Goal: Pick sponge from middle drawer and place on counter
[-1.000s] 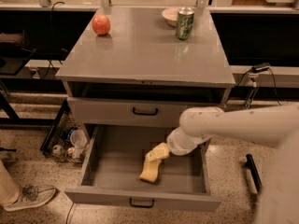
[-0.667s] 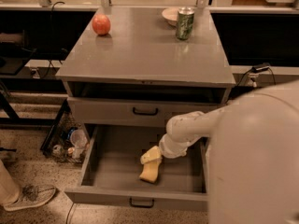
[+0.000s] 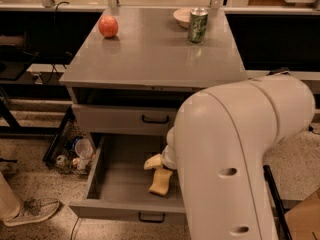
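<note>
The middle drawer (image 3: pixel 118 184) is pulled open, with its black handle at the front. The pale yellow sponge (image 3: pixel 160 182) lies on the drawer floor, right of centre. My gripper (image 3: pixel 158 162) is down inside the drawer, right above the sponge's far end, close to or touching it. My bulky white arm (image 3: pixel 235 154) hides the gripper's rear and the drawer's right side. The grey counter (image 3: pixel 155 54) is above. The upper drawer (image 3: pixel 125 119) is shut.
On the counter stand a red apple (image 3: pixel 108 26) at the back left, a green can (image 3: pixel 198 25) and a pale bowl (image 3: pixel 182 16) at the back right. A wire basket of clutter (image 3: pixel 70 151) sits on the floor left of the cabinet. A shoe (image 3: pixel 29 211) is at the lower left.
My arm has swung closer to the camera and now fills the right of the view. The gripper has come down to the sponge's far end. The sponge has not moved.
</note>
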Available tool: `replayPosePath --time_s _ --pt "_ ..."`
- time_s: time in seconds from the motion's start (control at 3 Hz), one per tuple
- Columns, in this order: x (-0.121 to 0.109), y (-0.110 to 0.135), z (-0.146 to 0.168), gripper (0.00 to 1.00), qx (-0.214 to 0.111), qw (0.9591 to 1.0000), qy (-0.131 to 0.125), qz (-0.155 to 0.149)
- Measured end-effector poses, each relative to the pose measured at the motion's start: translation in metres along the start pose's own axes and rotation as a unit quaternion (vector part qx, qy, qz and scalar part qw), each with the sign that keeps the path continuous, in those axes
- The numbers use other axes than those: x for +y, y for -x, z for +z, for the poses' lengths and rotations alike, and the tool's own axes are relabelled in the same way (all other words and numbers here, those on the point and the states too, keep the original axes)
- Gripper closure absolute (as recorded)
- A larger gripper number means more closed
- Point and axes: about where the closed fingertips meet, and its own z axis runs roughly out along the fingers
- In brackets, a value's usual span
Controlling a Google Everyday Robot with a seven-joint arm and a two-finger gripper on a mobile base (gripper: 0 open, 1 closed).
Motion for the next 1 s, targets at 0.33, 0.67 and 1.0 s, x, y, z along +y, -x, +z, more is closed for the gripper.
replayPosePath --time_s 0.33,0.67,1.0 --pt "0.011 0.003 0.025 0.00 0.014 0.9991 -0.003 0.040" --pt "0.028 -0.002 0.038 0.00 0.012 0.9970 -0.025 0.072" --pt "0.039 -0.008 0.049 0.00 0.019 0.9960 -0.036 0.080"
